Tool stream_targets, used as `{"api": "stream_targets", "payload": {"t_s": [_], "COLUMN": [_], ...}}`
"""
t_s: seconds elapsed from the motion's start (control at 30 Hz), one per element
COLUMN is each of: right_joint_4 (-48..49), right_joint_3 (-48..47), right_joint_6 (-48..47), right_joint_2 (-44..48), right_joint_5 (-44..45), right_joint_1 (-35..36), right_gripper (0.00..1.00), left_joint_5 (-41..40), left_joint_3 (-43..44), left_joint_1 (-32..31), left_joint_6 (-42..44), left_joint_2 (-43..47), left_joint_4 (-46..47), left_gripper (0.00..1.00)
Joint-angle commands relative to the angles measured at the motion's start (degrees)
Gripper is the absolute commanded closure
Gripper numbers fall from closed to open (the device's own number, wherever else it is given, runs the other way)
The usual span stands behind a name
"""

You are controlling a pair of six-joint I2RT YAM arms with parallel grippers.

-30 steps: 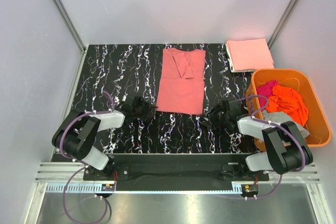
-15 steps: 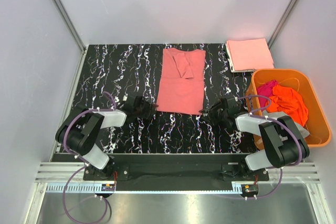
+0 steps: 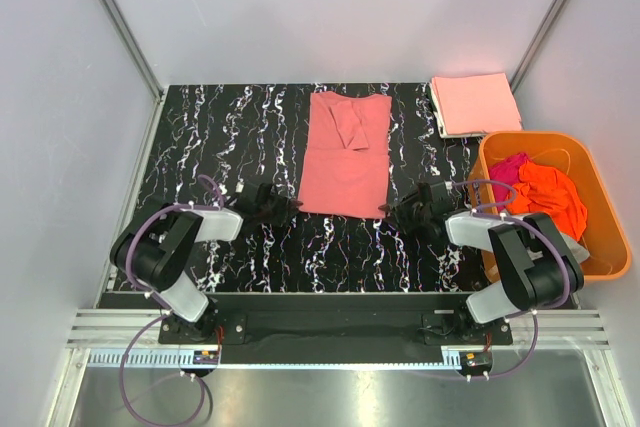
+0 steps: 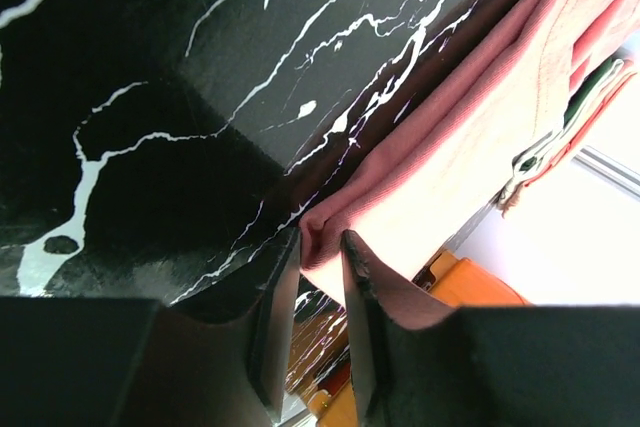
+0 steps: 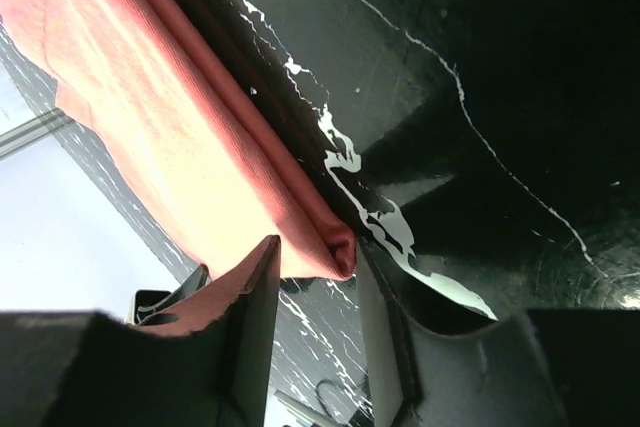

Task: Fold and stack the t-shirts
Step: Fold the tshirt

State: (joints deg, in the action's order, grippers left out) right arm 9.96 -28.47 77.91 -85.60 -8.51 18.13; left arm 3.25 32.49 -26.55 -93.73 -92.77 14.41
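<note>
Both near corners of the salmon-pink t-shirt (image 3: 345,162), flat mid-way across the table (image 3: 220,137), sit at the tips of my left gripper (image 4: 320,247) and right gripper (image 5: 318,252) (jaws narrowly spread, nothing pinched yet), placed to fold its hem toward the far side.

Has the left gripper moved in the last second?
Yes: the left gripper slid right, closer to the salmon shirt's near-left corner.
</note>
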Motion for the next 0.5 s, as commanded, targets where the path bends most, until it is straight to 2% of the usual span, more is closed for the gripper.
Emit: {"api": "stream_targets", "payload": {"t_s": [0.0,0.07,0.13,0.17,0.2,0.23,0.37,0.47], "right_joint_4": [-4.33,-4.51,-4.51,-4.85,-4.86,-5.03,-7.05,-12.06], "right_joint_3": [0.87,1.05,1.13,1.13,1.13,1.22,0.52,0.86], "right_joint_6": [1.46,1.54,1.37,0.50,0.14,-0.21,-3.98,-6.45], "right_joint_2": [-2.20,-1.85,-1.76,-1.59,-1.50,-1.41,0.34,5.08], "right_joint_5": [4.56,4.65,4.47,4.38,4.38,4.30,1.32,0.61], "right_joint_1": [-0.29,-0.38,-0.38,-0.38,-0.38,-0.38,-0.38,-0.29], "right_gripper": [0.60,0.64,0.74,0.94,0.94,0.99,1.00,1.00], "left_joint_5": [-0.52,-0.35,0.09,1.31,1.32,1.76,4.22,5.10], "left_joint_3": [-2.08,-2.34,-2.43,-2.26,-2.26,-2.34,-3.22,-5.32], "left_joint_1": [-0.17,-0.26,-0.17,-0.17,-0.09,-0.17,-0.17,-0.44], "left_joint_6": [1.01,1.18,1.88,2.41,2.50,2.68,3.82,4.09], "left_joint_2": [-2.50,-2.59,-2.50,-2.76,-2.77,-2.68,-0.75,3.20], "left_joint_4": [-3.96,-3.17,-2.81,-2.90,-3.07,-3.08,-4.13,-5.27], "left_gripper": [0.71,0.74,0.79,0.99,0.99,1.00,1.00,1.00]}}
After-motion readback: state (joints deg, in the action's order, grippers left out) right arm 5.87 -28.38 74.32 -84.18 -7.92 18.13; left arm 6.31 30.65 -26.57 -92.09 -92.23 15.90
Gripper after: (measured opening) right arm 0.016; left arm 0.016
